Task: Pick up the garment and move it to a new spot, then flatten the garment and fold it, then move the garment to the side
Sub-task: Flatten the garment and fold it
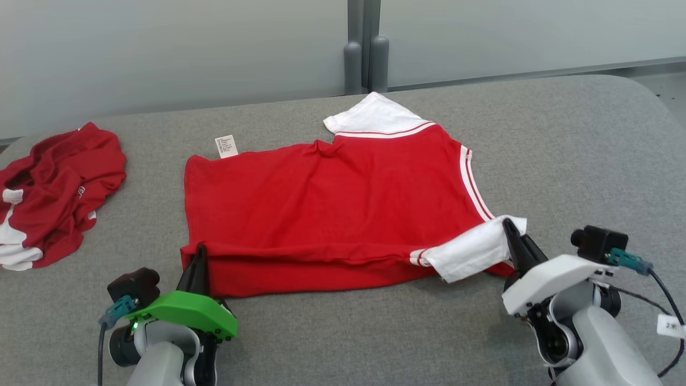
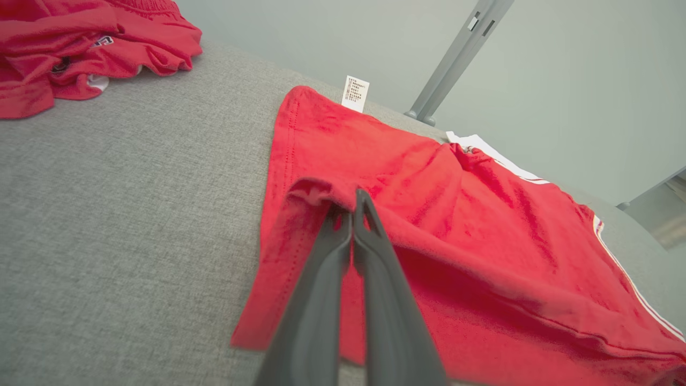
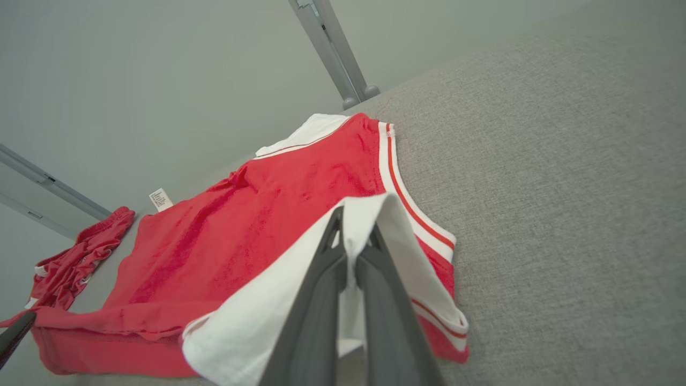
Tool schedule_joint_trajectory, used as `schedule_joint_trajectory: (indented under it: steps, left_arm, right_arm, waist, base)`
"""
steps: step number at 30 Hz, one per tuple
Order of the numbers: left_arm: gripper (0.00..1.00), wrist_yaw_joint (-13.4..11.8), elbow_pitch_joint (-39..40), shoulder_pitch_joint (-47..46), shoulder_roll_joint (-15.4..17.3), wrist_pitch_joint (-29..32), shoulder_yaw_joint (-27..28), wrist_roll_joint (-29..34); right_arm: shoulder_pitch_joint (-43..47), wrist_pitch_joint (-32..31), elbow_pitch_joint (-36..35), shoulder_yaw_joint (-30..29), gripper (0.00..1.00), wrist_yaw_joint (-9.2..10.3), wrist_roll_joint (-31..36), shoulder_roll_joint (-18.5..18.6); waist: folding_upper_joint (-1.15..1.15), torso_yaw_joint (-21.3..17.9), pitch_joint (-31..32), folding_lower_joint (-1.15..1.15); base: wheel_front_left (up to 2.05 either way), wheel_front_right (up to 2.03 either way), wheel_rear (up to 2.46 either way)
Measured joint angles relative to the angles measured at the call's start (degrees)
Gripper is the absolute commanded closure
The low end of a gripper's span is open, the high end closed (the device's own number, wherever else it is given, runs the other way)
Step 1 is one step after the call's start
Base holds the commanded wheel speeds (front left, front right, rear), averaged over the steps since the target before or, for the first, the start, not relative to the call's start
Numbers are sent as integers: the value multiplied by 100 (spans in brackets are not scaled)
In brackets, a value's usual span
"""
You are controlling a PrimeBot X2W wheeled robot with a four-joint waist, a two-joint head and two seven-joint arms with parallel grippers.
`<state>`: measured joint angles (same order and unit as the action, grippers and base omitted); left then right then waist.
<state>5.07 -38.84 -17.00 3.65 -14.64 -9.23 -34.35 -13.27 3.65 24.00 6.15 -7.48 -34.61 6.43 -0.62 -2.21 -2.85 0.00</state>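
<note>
Red garment point(image 1: 332, 203) lay on the table point(image 1: 563, 150).
Jaws of the left gripper point(image 1: 199, 257) clamped its hem point(image 1: 186, 214); those of the right gripper point(image 1: 510, 229), its white sleeve point(image 1: 471, 252).

Even, soft light with faint shadows; wrist views bend at edges (near fabric perhaps blurred).

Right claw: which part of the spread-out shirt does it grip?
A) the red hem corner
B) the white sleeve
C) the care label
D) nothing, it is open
B: the right claw is shut on the white sleeve at the near edge of the shirt, with white cloth pinched in it.
</note>
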Motion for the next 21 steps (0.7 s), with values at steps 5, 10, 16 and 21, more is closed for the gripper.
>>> schedule_joint_trajectory:
  steps: [5, 10, 16, 21]
  left_arm:
    - [100, 36, -486, -411, -3, -14, -7, 83]
    - [100, 88, -809, -734, -18, -33, -41, 175]
    - [100, 124, -955, -972, -41, -35, -92, 259]
    - [52, 145, -1154, -1112, -54, -41, -166, 314]
  right_arm:
    - [-713, 33, 680, 209, 100, 0, 68, 19]
    - [-1315, 109, 1450, 331, 100, 0, 156, 85]
    - [-1864, 268, 2117, 605, 100, 0, 155, 92]
    - [-2182, 390, 2527, 854, 0, 0, 54, 44]
  waist:
    - [0, 24, -158, 0]
    - [0, 78, -317, 0]
    - [0, 179, -451, 0]
    - [0, 233, -513, 0]
  base:
    - [0, 0, 0]
    - [0, 0, 0]
    - [0, 0, 0]
    - [0, 0, 0]
